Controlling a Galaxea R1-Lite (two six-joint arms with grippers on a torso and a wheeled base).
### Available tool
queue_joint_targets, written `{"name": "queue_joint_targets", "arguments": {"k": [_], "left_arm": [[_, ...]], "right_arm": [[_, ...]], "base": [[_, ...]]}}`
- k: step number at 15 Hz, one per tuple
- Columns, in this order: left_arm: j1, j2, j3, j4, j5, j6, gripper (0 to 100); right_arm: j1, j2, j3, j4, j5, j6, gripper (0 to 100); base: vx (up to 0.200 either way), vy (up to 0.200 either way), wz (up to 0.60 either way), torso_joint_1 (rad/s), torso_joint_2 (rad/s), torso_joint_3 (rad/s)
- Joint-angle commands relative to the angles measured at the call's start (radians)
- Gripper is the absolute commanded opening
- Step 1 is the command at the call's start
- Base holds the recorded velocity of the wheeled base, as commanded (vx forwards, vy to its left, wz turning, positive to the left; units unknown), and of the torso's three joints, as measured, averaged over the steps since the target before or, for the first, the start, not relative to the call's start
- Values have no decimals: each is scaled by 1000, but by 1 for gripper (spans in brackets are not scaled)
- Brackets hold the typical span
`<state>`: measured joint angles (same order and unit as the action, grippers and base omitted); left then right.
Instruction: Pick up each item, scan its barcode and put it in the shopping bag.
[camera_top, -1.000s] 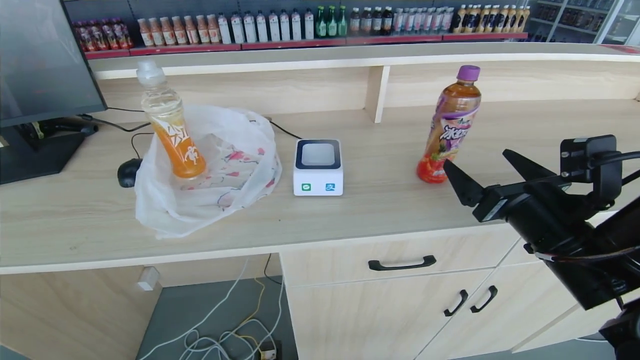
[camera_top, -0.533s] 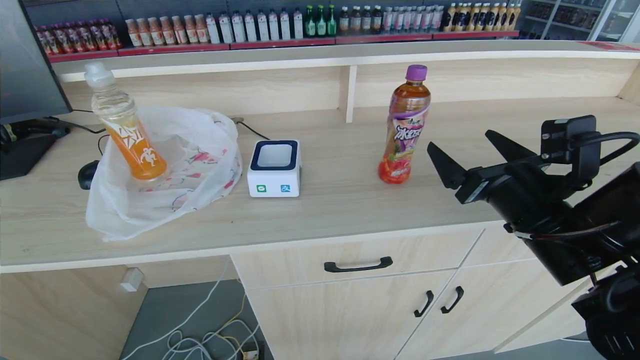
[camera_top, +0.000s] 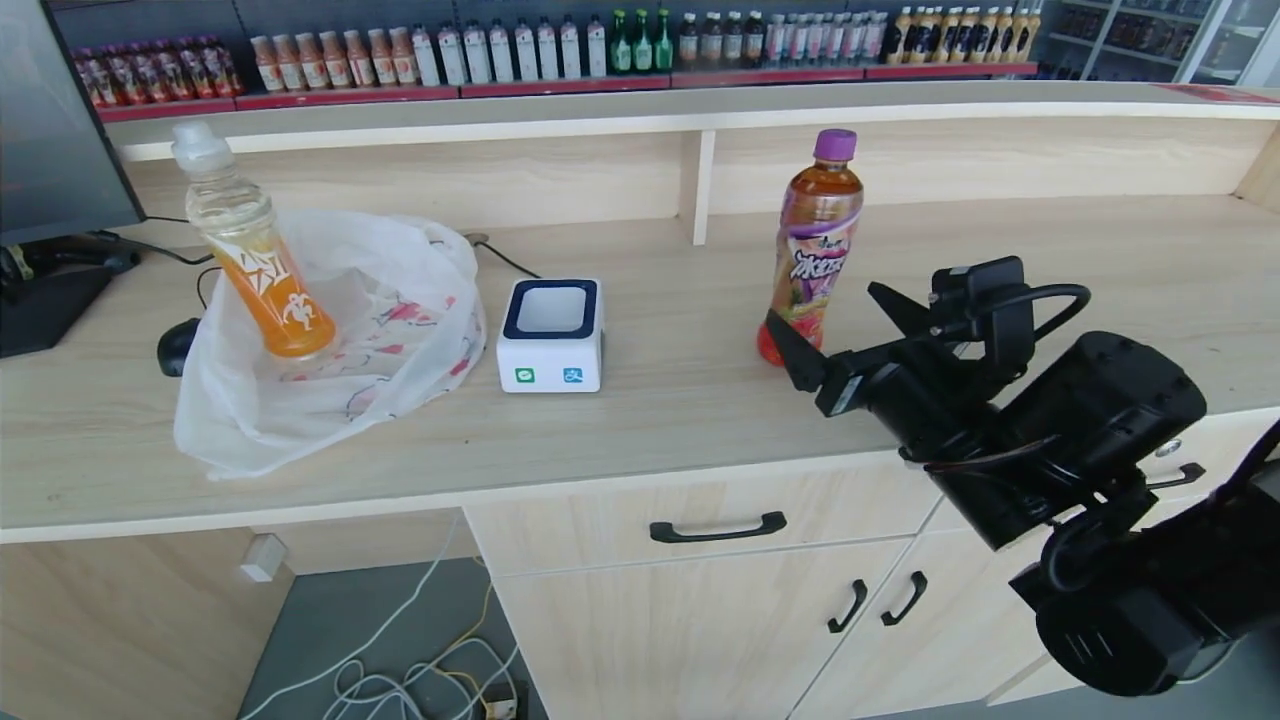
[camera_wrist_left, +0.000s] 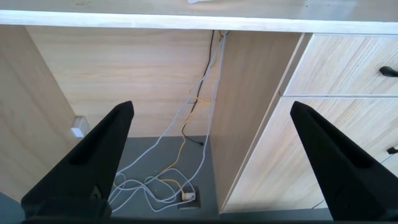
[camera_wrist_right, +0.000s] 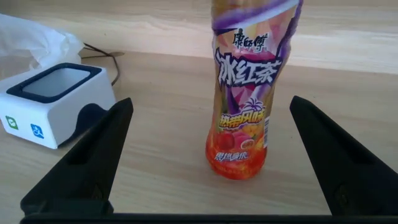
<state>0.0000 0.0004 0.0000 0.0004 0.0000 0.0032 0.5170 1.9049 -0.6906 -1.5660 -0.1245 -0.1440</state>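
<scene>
Tea bottle (camera_top: 815, 240) upright, right of scanner (camera_top: 550, 338); orange bottle (camera_top: 255, 262) tilted in bag (camera_top: 250, 430).

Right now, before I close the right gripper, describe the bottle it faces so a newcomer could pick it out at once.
On the wooden counter, look right of the white scanner box: a tall bottle stands upright there on bare wood. Its purple cap and purple-and-red label set it apart from the pale-capped orange bottle in the plastic bag further left.

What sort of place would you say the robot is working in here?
Most likely a small shop's checkout: the wooden counter carries a barcode scanner and a plastic shopping bag, and shelves of bottled drinks line the wall behind.
</scene>
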Motion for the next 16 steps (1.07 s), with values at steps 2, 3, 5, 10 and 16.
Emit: {"name": "queue_joint_targets", "arguments": {"k": [2,3,5,10,16], "left_arm": [[0,1,0,1,0,0,100],[0,1,0,0,0,0,100],[0,1,0,0,0,0,100],[0,0,0,0,0,0,100],[0,1,0,0,0,0,100]], "right_arm": [[-52,69,-110,69,3,14,100],[-64,72,-129,81,3,17,100],[-66,89,-184,106,5,20,100],[-72,125,-268,139,5,34,100],[-86,164,-391,215,5,35,100]], "base": [[0,0,0,0,0,0],[0,0,0,0,0,0],[0,0,0,0,0,0],[0,0,0,0,0,0],[0,0,0,0,0,0]]}}
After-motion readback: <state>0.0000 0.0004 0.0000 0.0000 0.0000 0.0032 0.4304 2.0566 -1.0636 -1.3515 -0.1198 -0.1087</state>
